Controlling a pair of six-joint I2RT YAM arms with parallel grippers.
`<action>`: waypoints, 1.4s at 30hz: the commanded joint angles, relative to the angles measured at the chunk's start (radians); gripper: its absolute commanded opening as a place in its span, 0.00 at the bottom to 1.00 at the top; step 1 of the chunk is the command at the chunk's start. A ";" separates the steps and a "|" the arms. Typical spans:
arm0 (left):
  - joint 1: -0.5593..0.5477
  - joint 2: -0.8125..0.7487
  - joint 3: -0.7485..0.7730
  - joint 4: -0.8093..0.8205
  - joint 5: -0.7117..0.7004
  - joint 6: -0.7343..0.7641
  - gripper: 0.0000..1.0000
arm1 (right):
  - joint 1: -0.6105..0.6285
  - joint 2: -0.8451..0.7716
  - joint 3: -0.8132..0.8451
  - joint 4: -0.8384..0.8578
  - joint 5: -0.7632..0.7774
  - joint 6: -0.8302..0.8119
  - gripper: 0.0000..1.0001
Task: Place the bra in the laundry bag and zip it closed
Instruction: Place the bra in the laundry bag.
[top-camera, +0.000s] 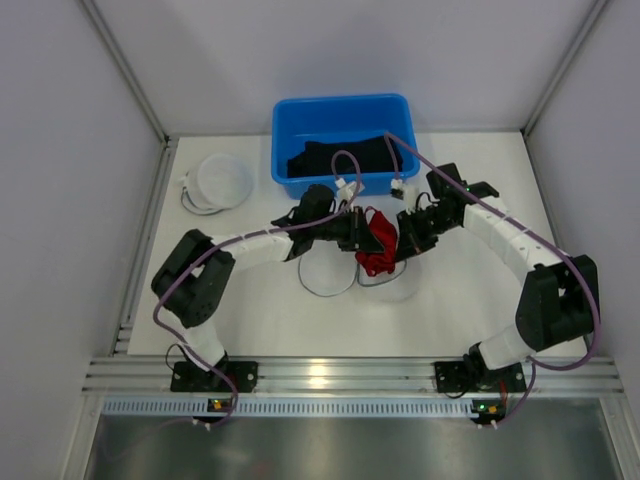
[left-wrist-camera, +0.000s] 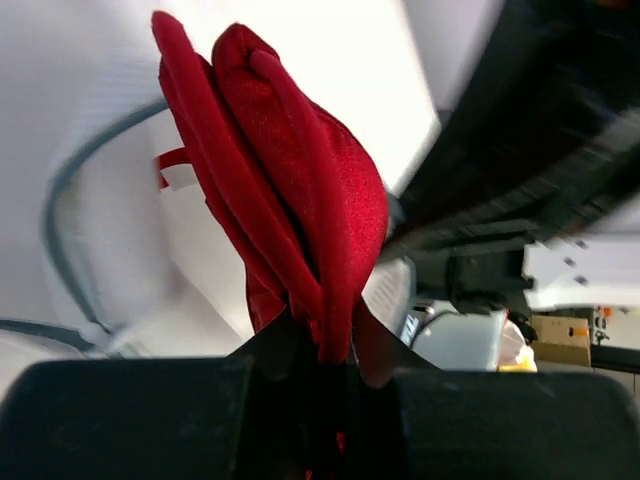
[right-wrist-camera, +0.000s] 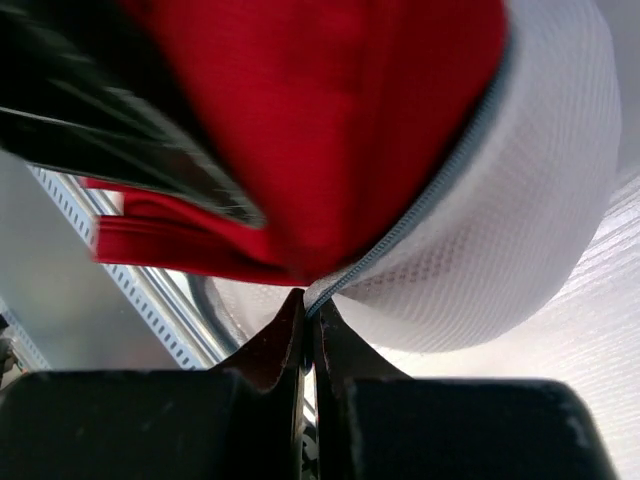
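Note:
The red bra (top-camera: 376, 243) hangs bunched at mid-table between both grippers. My left gripper (top-camera: 362, 232) is shut on the red bra (left-wrist-camera: 300, 210), whose folds rise from between the jaws. The white mesh laundry bag (top-camera: 335, 272) lies open on the table under the bra. My right gripper (top-camera: 404, 243) is shut on the bag's grey zipper edge (right-wrist-camera: 400, 245), with white mesh (right-wrist-camera: 520, 210) to the right and the red bra (right-wrist-camera: 330, 120) pressed just above it. The left gripper shows as a dark blur at the upper left of the right wrist view.
A blue bin (top-camera: 342, 112) with dark clothes (top-camera: 345, 155) stands behind the grippers. A second round white mesh bag (top-camera: 221, 181) lies at the back left. White walls enclose the table on three sides.

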 joint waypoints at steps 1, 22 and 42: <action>-0.033 0.080 0.071 0.071 -0.104 -0.026 0.00 | -0.005 -0.022 0.010 0.051 -0.014 0.008 0.00; -0.141 -0.121 0.097 -0.775 -0.954 0.363 0.00 | -0.076 -0.021 -0.002 0.092 -0.141 0.049 0.00; -0.345 0.060 0.283 -0.816 -1.096 0.357 0.48 | -0.073 0.048 -0.065 0.203 -0.199 0.149 0.00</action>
